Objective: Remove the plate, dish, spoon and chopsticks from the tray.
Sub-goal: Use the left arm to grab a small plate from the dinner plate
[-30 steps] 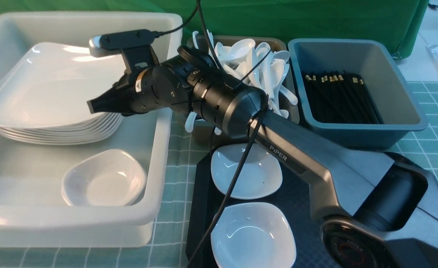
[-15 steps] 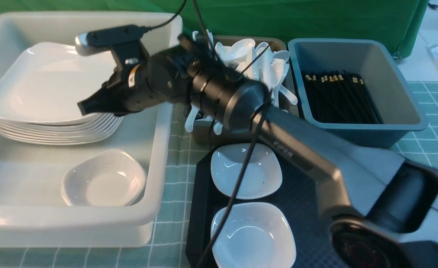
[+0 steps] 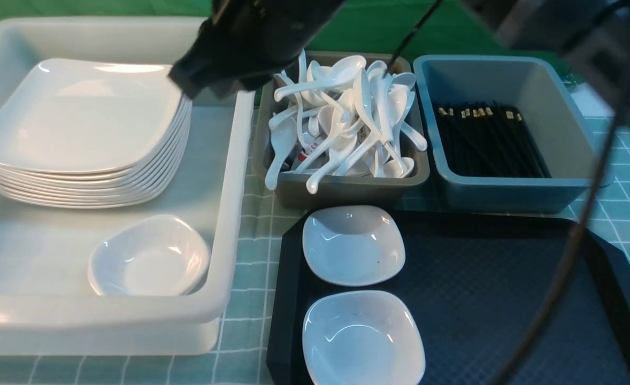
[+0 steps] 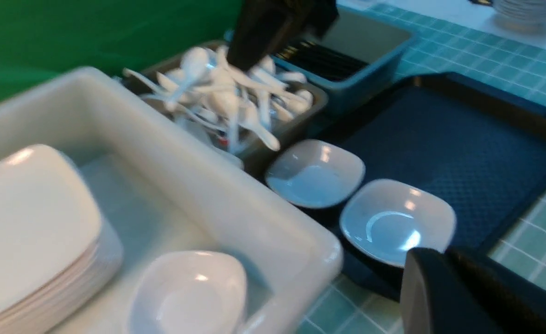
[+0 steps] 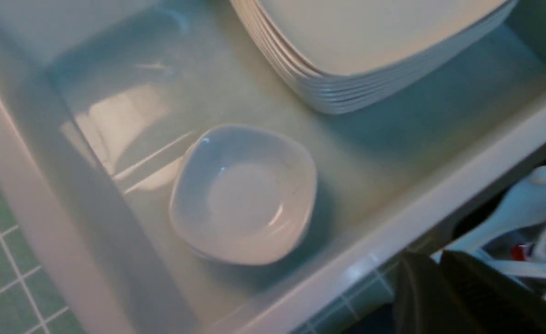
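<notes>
My right gripper (image 3: 184,85) hangs high over the far edge of the white tub (image 3: 229,214), blurred in the front view. In its own wrist view the jaws look pressed together, with nothing between them. My left gripper (image 4: 440,255) shows only in its wrist view, high and off the near left corner of the tray (image 3: 507,299). Its jaws also look closed and it holds nothing.

- Plates (image 3: 79,112): one neat stack in the far left part of the tub, the top one lying flat and square on the rest.
- Dishes: one (image 3: 149,256) sits in the tub, near side, just in front of the stack and apart from it. Two more are on the tray along its left edge, the far one (image 3: 353,245) and the near one (image 3: 363,337), close to each other; I cannot tell whether they touch.
- Spoons (image 3: 342,117): a loose heap in the brown bin (image 3: 342,187) just behind the tray, some handles hanging over the rim.
- Chopsticks (image 3: 486,141): laid side by side in the blue-grey bin (image 3: 561,107) right of the spoon bin, gold bands at the far end.

The rest of the tray is bare black texture. A blurred dark cable (image 3: 561,267) crosses in front of its right side.
</notes>
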Robot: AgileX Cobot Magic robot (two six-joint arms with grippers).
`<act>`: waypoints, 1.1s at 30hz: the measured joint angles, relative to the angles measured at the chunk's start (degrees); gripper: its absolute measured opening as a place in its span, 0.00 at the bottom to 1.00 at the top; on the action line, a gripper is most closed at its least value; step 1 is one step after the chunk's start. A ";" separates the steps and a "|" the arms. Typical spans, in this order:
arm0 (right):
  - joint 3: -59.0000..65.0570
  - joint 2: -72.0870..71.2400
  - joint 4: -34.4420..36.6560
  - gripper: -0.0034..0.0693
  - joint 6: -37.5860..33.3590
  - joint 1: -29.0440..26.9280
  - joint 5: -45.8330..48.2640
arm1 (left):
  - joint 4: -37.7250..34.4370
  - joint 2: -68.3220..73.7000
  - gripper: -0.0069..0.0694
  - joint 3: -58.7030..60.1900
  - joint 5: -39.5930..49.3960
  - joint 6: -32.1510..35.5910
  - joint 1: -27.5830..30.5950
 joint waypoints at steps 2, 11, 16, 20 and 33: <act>7.32 -7.39 -3.67 0.14 0.00 0.00 0.00 | -4.48 7.15 0.11 0.00 -0.24 3.58 0.00; 48.15 -40.76 -17.90 0.12 7.96 0.06 0.00 | -16.33 31.73 0.11 0.05 -12.77 17.42 0.00; 69.87 -60.07 -20.42 0.12 15.58 0.06 -0.13 | -17.63 44.10 0.11 0.05 -20.42 23.02 0.00; 79.92 -69.43 -20.56 0.12 20.23 0.06 -0.13 | -20.99 53.24 0.11 0.05 -26.09 28.63 0.00; 88.64 -92.73 -19.95 0.12 24.95 0.06 -0.13 | -22.57 74.51 0.22 -2.17 -36.99 27.45 -6.17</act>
